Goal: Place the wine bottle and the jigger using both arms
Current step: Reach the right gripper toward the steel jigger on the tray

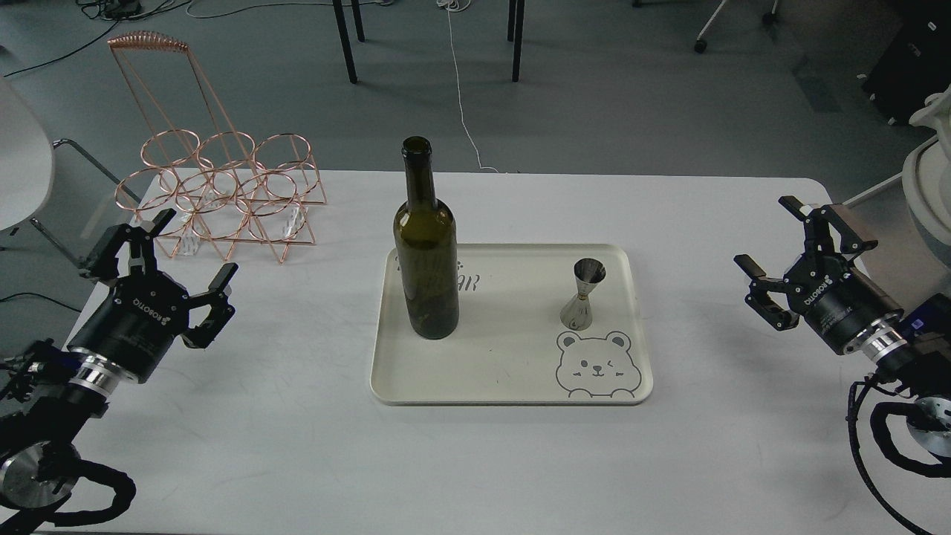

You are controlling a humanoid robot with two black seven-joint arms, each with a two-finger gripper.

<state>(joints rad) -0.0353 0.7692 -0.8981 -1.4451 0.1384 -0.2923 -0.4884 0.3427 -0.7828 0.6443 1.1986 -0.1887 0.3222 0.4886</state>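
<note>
Head view: wine bottle [426,245], jigger [584,293] between spread grippers.

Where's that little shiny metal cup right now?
In the head view, the jigger stands upright on the right side of the cream tray, just above its bear drawing, right of the wine bottle.

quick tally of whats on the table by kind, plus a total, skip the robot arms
wine bottle, dark olive-green glass: 1
jigger, steel: 1
tray, cream with a bear drawing: 1
wire bottle rack, copper-coloured: 1
total: 4
Both the bottle and the jigger stand upright on the tray; the rack sits apart at the far left of the white table.
</note>
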